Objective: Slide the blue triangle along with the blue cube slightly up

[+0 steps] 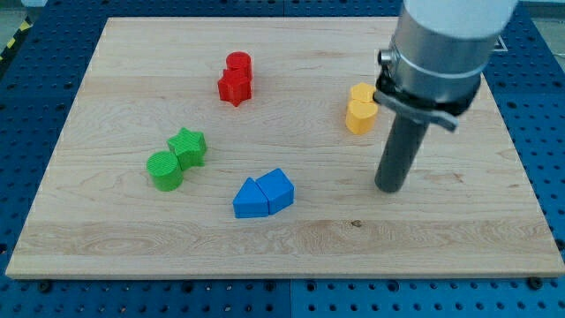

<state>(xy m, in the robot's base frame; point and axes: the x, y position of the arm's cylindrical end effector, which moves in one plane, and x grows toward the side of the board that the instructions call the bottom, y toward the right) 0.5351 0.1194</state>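
The blue triangle point(250, 200) and the blue cube point(276, 188) lie touching each other on the wooden board point(106, 238), a little below the middle. The triangle is at the cube's lower left. My tip point(388, 188) rests on the board well to the right of the blue pair, about level with the cube, with a wide gap between them. The rod rises from it to the arm's grey body at the view's top right.
A red cylinder point(238, 64) and a red star point(234, 87) touch at the upper middle. A green star point(188, 147) and a green cylinder point(165, 170) touch at the left. Two yellow blocks point(360, 108) sit beside the rod, upper right.
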